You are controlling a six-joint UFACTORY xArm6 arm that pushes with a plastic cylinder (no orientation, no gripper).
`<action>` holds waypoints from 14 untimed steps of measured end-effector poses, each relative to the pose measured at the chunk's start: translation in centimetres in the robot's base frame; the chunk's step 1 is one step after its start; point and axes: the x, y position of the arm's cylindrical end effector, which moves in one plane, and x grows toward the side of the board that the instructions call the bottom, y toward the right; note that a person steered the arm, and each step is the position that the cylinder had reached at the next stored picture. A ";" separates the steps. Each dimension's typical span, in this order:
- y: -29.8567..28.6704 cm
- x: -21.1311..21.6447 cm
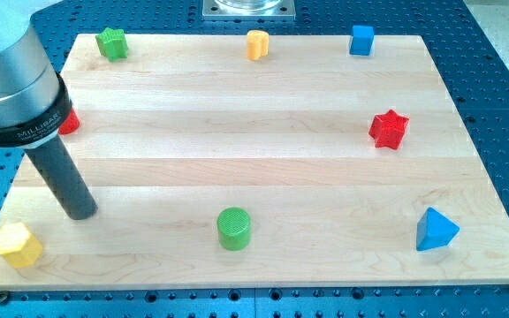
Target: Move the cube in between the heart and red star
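Eight painted blocks dot smooth wood, including blue cube [361, 40].

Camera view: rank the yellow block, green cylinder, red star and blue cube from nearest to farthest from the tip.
From my tip:
1. Yellow block, bottom-left corner.
2. Green cylinder, bottom middle.
3. Red star, right side.
4. Blue cube, top right edge.

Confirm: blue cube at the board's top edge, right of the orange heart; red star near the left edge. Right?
Not quite. The blue cube does sit at the board's top edge, to the view's right of the orange heart, but the camera view shows the red star near the view's right edge, not the left. My tip is far off at the view's lower left, touching no block.
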 end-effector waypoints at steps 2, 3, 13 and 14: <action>-0.7 0.0; -0.8 0.2; 47.6 -29.3; 48.7 -33.3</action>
